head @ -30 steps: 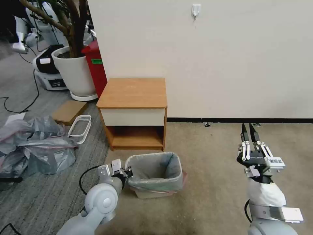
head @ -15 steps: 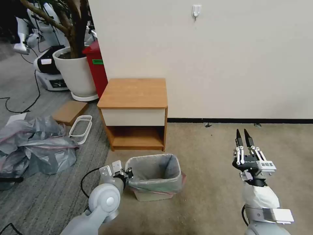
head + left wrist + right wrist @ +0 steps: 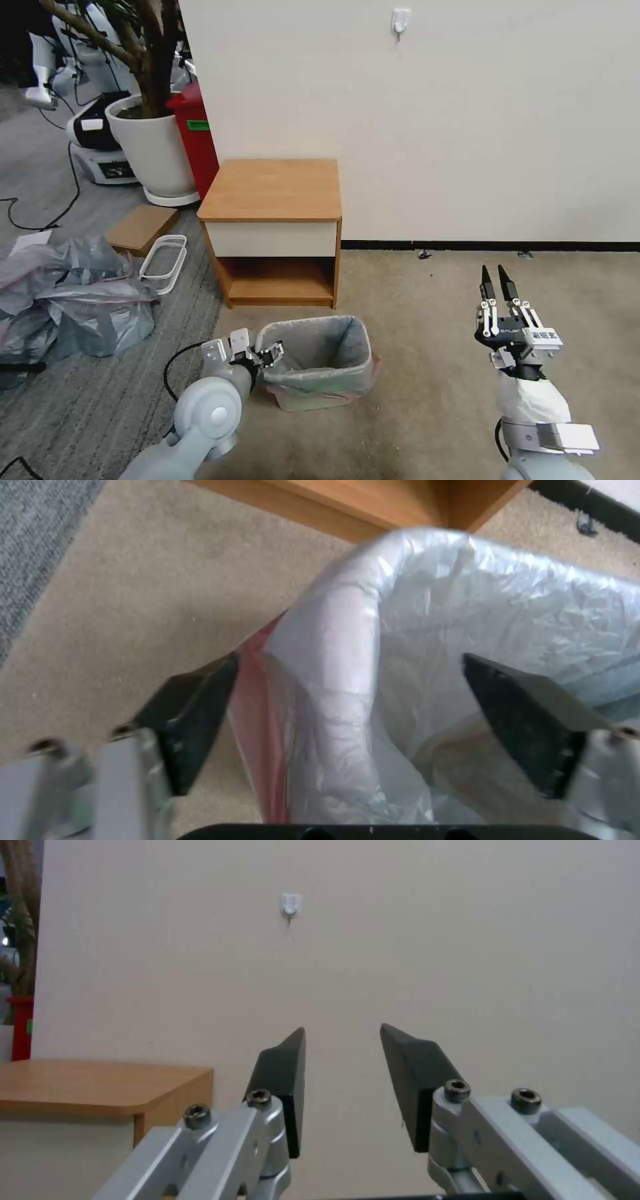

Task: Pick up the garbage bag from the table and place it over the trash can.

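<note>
Beige carpet runs to a cream wall, where the table stands with its top bare, and the trash can sits on the floor just in front of it. Lining the can, the garbage bag is folded over the rim, its pink-red band hanging down the outside. At the can's left rim the left gripper is spread wide, straddling the bag-covered edge and clamping nothing; the right gripper hangs well apart, fingers slightly parted and empty.
</note>
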{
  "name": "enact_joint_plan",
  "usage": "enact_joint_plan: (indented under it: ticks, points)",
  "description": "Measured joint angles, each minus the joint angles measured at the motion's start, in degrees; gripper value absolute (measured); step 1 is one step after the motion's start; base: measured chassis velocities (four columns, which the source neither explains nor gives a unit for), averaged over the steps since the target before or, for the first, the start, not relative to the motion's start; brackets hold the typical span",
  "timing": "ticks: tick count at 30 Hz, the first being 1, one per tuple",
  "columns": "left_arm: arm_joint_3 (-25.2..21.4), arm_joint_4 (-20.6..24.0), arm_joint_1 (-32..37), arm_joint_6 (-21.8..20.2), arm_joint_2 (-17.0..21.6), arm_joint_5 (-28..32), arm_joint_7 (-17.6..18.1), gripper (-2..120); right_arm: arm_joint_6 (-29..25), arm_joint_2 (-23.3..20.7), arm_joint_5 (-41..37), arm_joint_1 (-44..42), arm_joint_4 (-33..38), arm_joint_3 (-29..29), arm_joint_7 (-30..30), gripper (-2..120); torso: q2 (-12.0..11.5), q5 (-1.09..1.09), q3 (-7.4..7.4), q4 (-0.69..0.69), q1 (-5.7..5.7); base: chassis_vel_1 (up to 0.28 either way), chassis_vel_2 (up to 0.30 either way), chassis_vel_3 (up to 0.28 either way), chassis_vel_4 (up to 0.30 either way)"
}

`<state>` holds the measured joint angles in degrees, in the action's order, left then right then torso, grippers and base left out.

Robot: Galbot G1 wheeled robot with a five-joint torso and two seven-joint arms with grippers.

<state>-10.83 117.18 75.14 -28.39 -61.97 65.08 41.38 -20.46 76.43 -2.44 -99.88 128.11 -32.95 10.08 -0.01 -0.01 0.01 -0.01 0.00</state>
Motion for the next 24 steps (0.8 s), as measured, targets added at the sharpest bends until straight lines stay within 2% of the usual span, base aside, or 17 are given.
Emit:
enact_joint_plan:
  ticks: [3, 5, 7, 8, 11, 12, 13, 15, 16, 17, 18, 19, 20, 21, 23, 24]
  points:
    - [-0.7, 0.5, 0.3, 0.5, 0.0, -0.6, -1.5, 99, 0.0, 0.0, 0.0, 0.0, -0.1, 0.0, 0.1, 36, 0.0, 0.01, -0.01, 0.00, 0.00, 0.000, 0.000, 0.000, 0.000]
    - [-0.9, 0.7, 0.7, 1.1, 0.0, -1.7, -2.6, 99, 0.0, 0.0, 0.0, 0.0, -0.1, 0.0, 0.2, 36, 0.0, 0.01, -0.01, 0.00, 0.00, 0.000, 0.000, 0.000, 0.000]
    - [-1.6, 1.3, 1.8, 2.8, 0.2, -4.7, -6.0, 100, 0.0, -0.1, -0.2, 0.1, -0.1, 0.0, 0.3, 36, 0.0, 0.01, -0.01, 0.00, 0.00, 0.000, 0.000, 0.000, 0.000]
    - [-1.6, 1.3, 1.8, 2.8, 0.2, -4.7, -6.0, 100, 0.0, -0.1, -0.2, 0.1, -0.1, 0.0, 0.3, 36, 0.0, 0.01, -0.01, 0.00, 0.00, 0.000, 0.000, 0.000, 0.000]
    - [-3.1, 3.1, 3.9, 5.7, 0.7, -8.8, -12.1, 100, 0.0, -0.1, -0.9, 0.2, -0.1, -0.3, 0.3, 37, 0.0, 0.01, -0.01, 0.01, 0.00, 0.000, 0.000, 0.000, 0.000]
    - [-3.1, 3.1, 3.9, 5.7, 0.7, -8.8, -12.1, 100, 0.0, -0.1, -0.9, 0.2, -0.1, -0.3, 0.3, 37, 0.0, 0.01, -0.01, 0.01, 0.00, 0.000, 0.000, 0.000, 0.000]
    - [-3.8, 3.6, 4.6, 6.8, 0.8, -10.8, -14.3, 100, 0.0, -0.1, -1.3, 0.2, -0.1, -0.6, -0.3, 38, 0.0, 0.01, -0.01, 0.01, 0.00, 0.000, 0.000, 0.000, 0.000]
    - [-5.5, 3.9, 6.6, 12.5, 1.2, -18.0, -20.3, 100, -0.2, 0.1, -2.5, 0.0, -0.1, -0.9, -1.2, 45, 0.0, 0.01, -0.01, 0.01, 0.00, 0.000, 0.000, 0.000, 0.000]
    - [-6.5, 3.9, 8.0, 16.9, 1.4, -22.8, -23.6, 100, -0.3, 0.2, -2.9, 0.0, -0.1, -1.0, -1.6, 52, 0.0, 0.01, -0.01, 0.01, 0.00, 0.000, 0.000, 0.000, 0.000]
    - [-6.5, 3.9, 8.0, 16.9, 1.4, -22.8, -23.6, 100, -0.3, 0.2, -2.9, 0.0, -0.1, -1.0, -1.6, 52, 0.0, 0.01, -0.01, 0.01, 0.00, 0.000, 0.000, 0.000, 0.000]
    - [-8.1, 3.9, 9.6, 21.4, 1.4, -28.1, -27.2, 100, -0.5, 0.5, -3.1, 0.2, -0.1, -1.2, -1.9, 55, 0.0, 0.01, -0.01, 0.01, 0.00, 0.000, 0.000, 0.000, 0.000]
    - [-9.5, 3.9, 11.0, 25.0, 1.1, -32.4, -29.1, 100, -0.8, 0.7, -3.2, 0.3, -0.1, -1.4, -2.4, 61, 0.0, 0.02, -0.01, 0.01, 0.00, 0.000, 0.000, 0.000, 0.000]
    - [-10.8, 4.3, 12.3, 27.7, 0.7, -35.6, -30.2, 100, -1.1, 0.8, -3.2, 0.4, -0.1, -1.5, -2.8, 64, 0.0, 0.01, -0.01, 0.01, 0.00, 0.000, 0.000, 0.000, 0.000]
    - [-10.8, 4.3, 12.3, 27.7, 0.7, -35.6, -30.2, 100, -1.1, 0.8, -3.2, 0.4, -0.1, -1.5, -2.8, 64, 0.0, 0.01, -0.01, 0.01, 0.00, 0.000, 0.000, 0.000, 0.000]
    - [-15.6, 6.5, 16.7, 33.3, -2.2, -42.8, -32.2, 100, -2.8, 1.3, -2.9, 0.5, -0.6, -1.6, -4.2, 76, 0.0, 0.01, -0.01, 0.02, 0.00, 0.000, 0.000, 0.000, 0.000]
    - [-15.6, 6.5, 16.7, 33.3, -2.2, -42.8, -32.2, 100, -2.8, 1.3, -2.9, 0.5, -0.6, -1.6, -4.2, 76, 0.0, 0.01, -0.01, 0.02, 0.00, 0.000, 0.000, 0.000, 0.000]
